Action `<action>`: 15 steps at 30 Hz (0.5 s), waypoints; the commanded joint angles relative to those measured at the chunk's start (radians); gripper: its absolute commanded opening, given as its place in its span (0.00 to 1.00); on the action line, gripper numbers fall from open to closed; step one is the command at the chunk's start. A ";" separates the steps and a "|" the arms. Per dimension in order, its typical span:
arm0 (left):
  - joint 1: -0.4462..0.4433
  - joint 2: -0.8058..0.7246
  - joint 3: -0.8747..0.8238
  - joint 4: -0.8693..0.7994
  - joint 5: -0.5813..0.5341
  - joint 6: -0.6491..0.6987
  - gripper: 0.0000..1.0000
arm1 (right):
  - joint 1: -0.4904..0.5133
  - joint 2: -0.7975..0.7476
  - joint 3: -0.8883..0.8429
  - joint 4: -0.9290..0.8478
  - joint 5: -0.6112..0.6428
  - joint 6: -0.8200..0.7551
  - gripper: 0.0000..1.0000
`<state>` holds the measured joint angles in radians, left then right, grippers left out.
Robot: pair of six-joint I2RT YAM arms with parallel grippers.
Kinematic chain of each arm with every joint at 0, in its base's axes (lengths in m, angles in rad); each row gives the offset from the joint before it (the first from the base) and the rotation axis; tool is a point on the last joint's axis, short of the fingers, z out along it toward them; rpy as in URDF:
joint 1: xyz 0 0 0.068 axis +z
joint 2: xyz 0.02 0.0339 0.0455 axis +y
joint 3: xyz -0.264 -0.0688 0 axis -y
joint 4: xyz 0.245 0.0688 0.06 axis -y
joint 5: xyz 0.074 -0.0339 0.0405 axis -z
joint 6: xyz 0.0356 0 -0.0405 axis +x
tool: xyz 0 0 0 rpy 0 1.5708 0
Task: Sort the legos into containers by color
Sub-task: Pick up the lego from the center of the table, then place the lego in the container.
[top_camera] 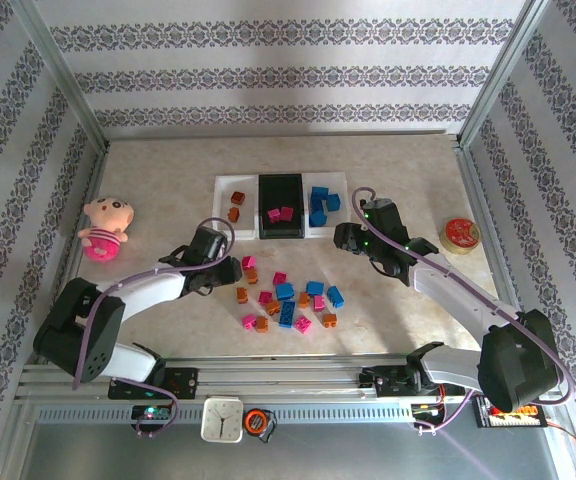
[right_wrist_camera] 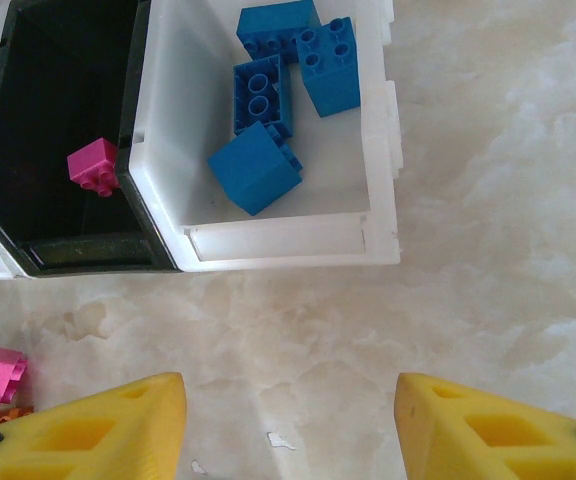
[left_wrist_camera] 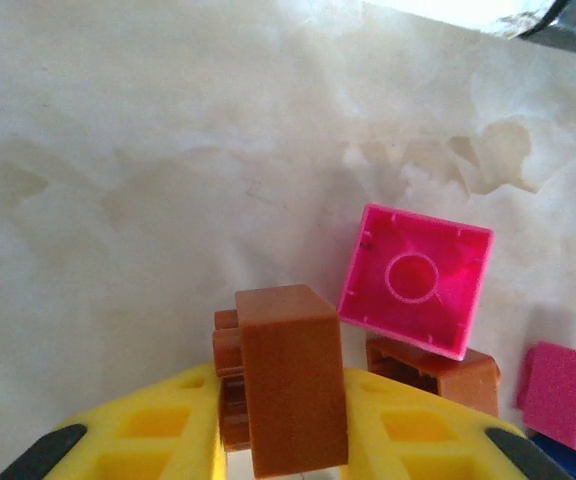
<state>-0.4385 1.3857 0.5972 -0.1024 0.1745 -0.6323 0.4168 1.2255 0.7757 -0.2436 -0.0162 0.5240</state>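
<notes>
Your left gripper (left_wrist_camera: pixel 283 435) is closed on an orange-brown brick (left_wrist_camera: pixel 288 375), which stands upright between both yellow fingers with studs showing on its left side. The grip looks central; confirm it is square before you lift. Raise it straight up. A magenta brick (left_wrist_camera: pixel 415 280) lies tilted just ahead and right of this gripper, leaning on a second brown brick (left_wrist_camera: pixel 438 375), and a sideways pull could disturb both. The destination, in my judgement, is the left white tray (top_camera: pixel 226 225), ahead of the gripper and well apart, with brown bricks in it. Your right gripper (right_wrist_camera: pixel 288 425) is wide and empty, just short of the blue-filled tray (right_wrist_camera: pixel 268 245).
</notes>
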 commanded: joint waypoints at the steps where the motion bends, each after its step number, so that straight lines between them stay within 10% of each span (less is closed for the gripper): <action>1: -0.009 -0.108 -0.030 -0.085 -0.038 0.017 0.27 | 0.004 -0.021 -0.013 -0.013 0.007 -0.015 0.57; 8: 0.013 -0.226 0.086 -0.213 -0.065 0.047 0.26 | 0.000 -0.017 -0.015 -0.002 -0.004 -0.007 0.57; 15: 0.108 0.054 0.357 -0.136 -0.047 0.092 0.26 | -0.001 -0.023 -0.033 -0.006 -0.004 -0.003 0.57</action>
<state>-0.3634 1.3472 0.8856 -0.2626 0.1337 -0.5793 0.4168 1.2255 0.7643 -0.2420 -0.0166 0.5213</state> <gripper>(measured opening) 0.260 0.574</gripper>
